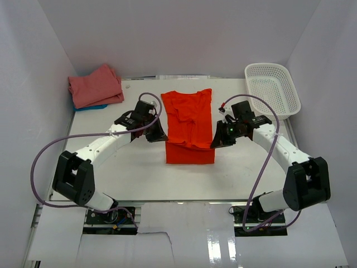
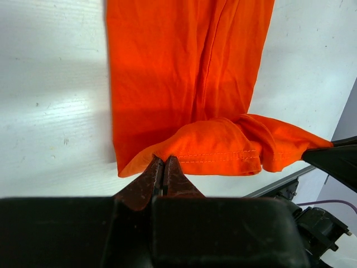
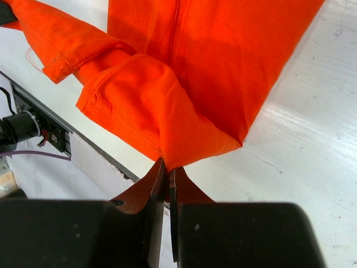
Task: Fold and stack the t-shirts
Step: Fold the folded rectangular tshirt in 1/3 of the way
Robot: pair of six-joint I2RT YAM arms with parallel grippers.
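The bright orange-red t-shirt lies lengthwise in the table's middle, its near part lifted and the far part lying on the table. My left gripper is shut on the shirt's left edge; the left wrist view shows the jaws pinching a hemmed fold. My right gripper is shut on the right edge; the right wrist view shows cloth pinched between the fingertips. The salmon-pink t-shirt lies folded at the far left on top of the blue t-shirt, of which only a sliver shows.
A white plastic mesh basket stands at the far right corner. White walls enclose the table on three sides. Purple cables loop off both arms.
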